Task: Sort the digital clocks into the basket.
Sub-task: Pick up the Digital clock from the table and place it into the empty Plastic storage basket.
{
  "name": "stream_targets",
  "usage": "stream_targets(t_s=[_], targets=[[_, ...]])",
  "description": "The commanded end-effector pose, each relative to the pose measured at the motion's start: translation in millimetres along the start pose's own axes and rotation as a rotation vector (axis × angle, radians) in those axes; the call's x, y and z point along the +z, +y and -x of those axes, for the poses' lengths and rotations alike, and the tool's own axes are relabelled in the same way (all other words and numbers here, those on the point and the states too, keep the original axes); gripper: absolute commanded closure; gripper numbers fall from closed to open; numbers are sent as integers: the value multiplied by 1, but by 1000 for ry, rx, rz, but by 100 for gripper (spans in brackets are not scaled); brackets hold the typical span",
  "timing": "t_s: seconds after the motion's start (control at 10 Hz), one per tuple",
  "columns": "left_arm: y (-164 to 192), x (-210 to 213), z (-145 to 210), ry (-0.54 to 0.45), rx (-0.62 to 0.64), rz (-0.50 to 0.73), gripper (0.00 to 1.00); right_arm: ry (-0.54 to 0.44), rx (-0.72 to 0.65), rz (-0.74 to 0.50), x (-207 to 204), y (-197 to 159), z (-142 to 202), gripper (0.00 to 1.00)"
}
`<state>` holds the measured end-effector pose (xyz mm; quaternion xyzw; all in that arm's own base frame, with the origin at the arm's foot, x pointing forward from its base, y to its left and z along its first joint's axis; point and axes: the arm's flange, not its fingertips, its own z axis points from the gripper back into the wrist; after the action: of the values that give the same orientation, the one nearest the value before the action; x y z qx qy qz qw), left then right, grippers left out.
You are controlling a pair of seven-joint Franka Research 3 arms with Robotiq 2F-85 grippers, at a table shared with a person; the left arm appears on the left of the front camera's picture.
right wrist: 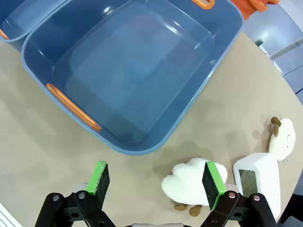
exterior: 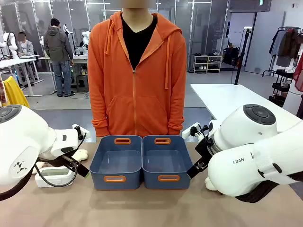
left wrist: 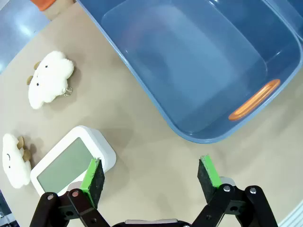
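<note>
While the first digital clock (left wrist: 71,163) lies face up on the beige surface (left wrist: 156,142) at the robot's left, near the outer side of the left basket (left wrist: 189,61), the second digital clock (right wrist: 258,182) lies at the robot's right, apart from the right basket (right wrist: 132,71). Both blue baskets stand side by side in the middle of the surface, with their rims touching, in front of a person in an orange hoodie (exterior: 135,80). One cream plush toy (left wrist: 14,161) lies just beside the first clock, and another plush toy (left wrist: 49,78) lies farther off. On the right, a plush toy (right wrist: 189,182) lies between the second clock and the basket, and one more plush toy (right wrist: 282,138) lies beyond that clock. The left end effector (left wrist: 150,175) hovers with its jaws wide apart, one green pad at the first clock's edge. The right end effector (right wrist: 156,179) is wide apart too, and it holds nothing.
</note>
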<state>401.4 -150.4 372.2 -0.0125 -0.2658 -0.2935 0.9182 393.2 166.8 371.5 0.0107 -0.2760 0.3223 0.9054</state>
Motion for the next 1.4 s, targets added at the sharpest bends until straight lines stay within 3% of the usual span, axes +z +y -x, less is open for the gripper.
stream_targets(t_s=[0.0,0.7,0.8,1.0,1.3], targets=[[0,0,0,0,0,0,0,0,0,0,0,0,0,0],[0,0,0,0,-1,0,0,0,2,0,0,0,0,0],[16,21,-11,-10,-74,0,0,-24,27,-75,29,-15,-6,0],[44,64,-11,16,-135,176,0,-79,155,-230,79,-53,3,0],[92,154,16,-45,-271,305,0,-172,216,-277,159,-112,40,0]])
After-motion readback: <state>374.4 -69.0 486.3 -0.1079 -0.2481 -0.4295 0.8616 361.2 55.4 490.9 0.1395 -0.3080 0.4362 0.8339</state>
